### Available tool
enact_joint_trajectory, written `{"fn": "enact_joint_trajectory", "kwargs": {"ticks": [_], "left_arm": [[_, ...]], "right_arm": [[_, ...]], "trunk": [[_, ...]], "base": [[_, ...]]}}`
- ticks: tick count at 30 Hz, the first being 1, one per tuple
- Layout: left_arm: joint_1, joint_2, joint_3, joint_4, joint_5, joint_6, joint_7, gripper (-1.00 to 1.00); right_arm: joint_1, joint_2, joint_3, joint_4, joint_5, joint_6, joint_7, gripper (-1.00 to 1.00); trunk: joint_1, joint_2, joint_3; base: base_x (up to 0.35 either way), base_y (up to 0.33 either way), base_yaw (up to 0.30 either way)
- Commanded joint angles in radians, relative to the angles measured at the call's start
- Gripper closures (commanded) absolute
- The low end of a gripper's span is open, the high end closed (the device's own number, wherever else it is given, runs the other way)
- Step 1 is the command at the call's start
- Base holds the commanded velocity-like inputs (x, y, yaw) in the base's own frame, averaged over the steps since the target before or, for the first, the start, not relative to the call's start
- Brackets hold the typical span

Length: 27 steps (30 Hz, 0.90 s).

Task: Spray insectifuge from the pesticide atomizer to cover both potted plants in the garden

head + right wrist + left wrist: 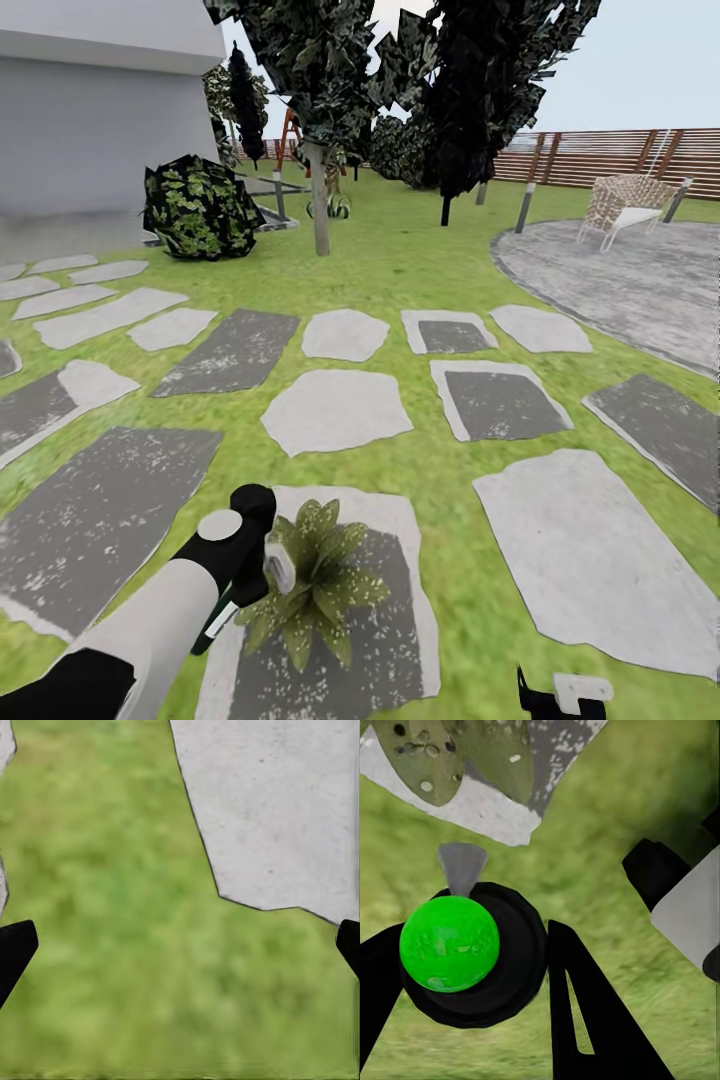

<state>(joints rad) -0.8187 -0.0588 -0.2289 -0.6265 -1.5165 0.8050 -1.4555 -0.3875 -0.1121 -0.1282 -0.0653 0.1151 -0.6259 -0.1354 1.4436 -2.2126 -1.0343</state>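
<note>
From the head camera I have my left hand [262,560] at about seven o'clock in the picture, clamped on the spray bottle [240,590], which it holds right against the left edge of a potted plant [318,578]. In the left wrist camera the bottle [465,949] sits between the two black fingers [585,1020]: a round, glossy black body with a bright green dome and a small grey cone for the nozzle, pointed toward the leaves [442,754].

I judge the bottle light and rigid, hard plastic, smooth enough to twist or slip if I ease off. The round body is the right place to hold; the nozzle end should stay free.

The plant is a low rosette of broad, pointed, soft green leaves, dotted with pale specks [352,575]. It stands on a flat grey stepping stone [395,520] with a darker mottled patch. Its pot is hidden under the leaves. The leaves would bend at a touch, so I would keep the hand off them.

The lawn [440,470] around it is rough green grass between irregular stones. I see a second small plant from here, near the tree trunk.

At five o'clock my right hand [565,695] hangs low; in its wrist camera the fingertips [15,949] stand wide apart over grass, holding nothing.
</note>
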Motion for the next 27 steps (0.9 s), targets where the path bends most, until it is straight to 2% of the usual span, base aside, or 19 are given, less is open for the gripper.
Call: {"fn": "enact_joint_trajectory", "kwargs": {"ticks": [1, 6, 19, 27], "left_arm": [[0.0, 0.0, -0.001, -0.001, -0.007, 0.011, -0.009, 1.0], [-0.002, -0.001, 0.0, -0.001, -0.005, 0.014, -0.009, 1.0], [-0.008, -0.001, 0.003, -0.004, -0.004, 0.017, -0.007, 1.0], [-0.006, 0.0, 0.014, -0.004, -0.001, 0.018, 0.003, 1.0]], "right_arm": [[-0.001, 0.0, -0.007, 0.001, 0.011, -0.003, -0.004, -1.0], [-0.001, 0.0, -0.007, 0.001, 0.011, -0.003, -0.004, -1.0], [-0.001, 0.0, -0.007, 0.001, 0.011, -0.002, -0.004, -1.0], [-0.001, 0.0, -0.006, 0.001, 0.011, -0.003, -0.004, -1.0]], "trunk": [[-0.001, 0.0, -0.001], [-0.001, 0.0, -0.001], [-0.001, 0.0, -0.001], [-0.001, 0.0, -0.001]], "base": [[-0.334, 0.005, 0.0], [-0.325, 0.102, 0.115], [-0.306, 0.166, 0.273], [-0.33, 0.022, 0.277]]}}
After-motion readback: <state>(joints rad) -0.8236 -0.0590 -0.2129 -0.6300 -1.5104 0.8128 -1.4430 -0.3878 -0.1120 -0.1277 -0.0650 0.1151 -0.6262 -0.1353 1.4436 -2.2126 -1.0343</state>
